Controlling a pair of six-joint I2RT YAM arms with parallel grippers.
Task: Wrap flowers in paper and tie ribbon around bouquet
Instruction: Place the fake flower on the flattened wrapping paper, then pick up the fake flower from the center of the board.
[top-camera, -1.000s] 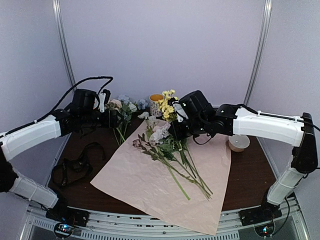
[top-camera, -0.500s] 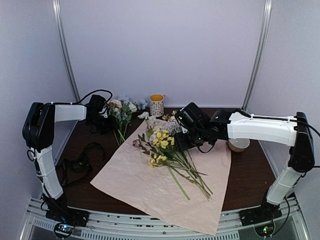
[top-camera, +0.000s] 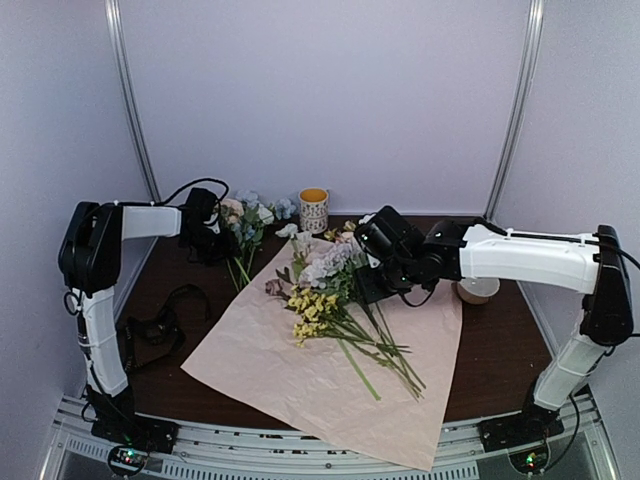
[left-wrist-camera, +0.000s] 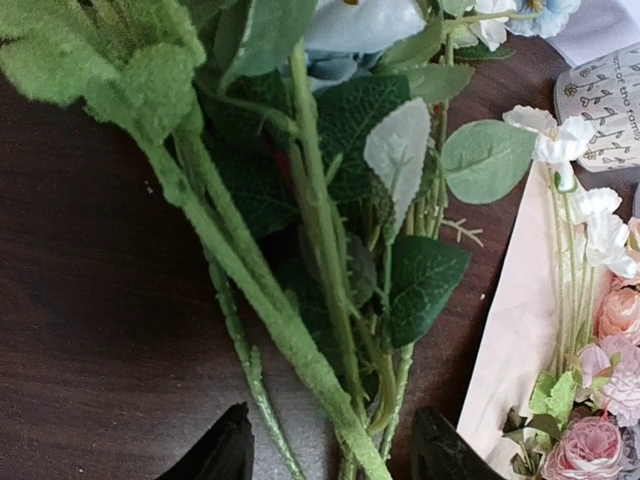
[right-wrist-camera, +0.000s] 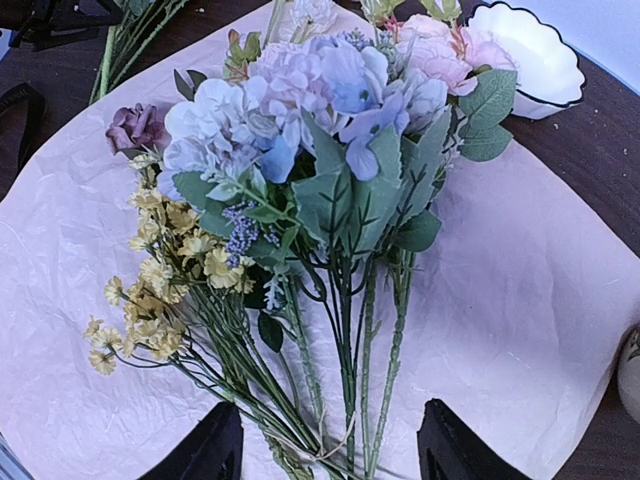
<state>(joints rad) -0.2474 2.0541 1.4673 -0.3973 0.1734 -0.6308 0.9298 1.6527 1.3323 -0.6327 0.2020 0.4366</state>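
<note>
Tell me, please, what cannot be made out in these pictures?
- Top view: the left hand is buried among loose stems, its fingers hidden.
- Right wrist view: the stalk ends of the flowers are cut off by the bottom edge.
- Top view: the ribbon is too small and dark to trace.

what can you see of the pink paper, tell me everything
The paper is one large thin sheet, pale pink and lightly crinkled, like wrapping tissue. It lies flat and unfolded on the dark table, turned diagonally, its near corner reaching past the table's front edge. The flowers lie on its far half, blooms toward the back and stalks pointing to the near right. No fold or tear shows.
</note>
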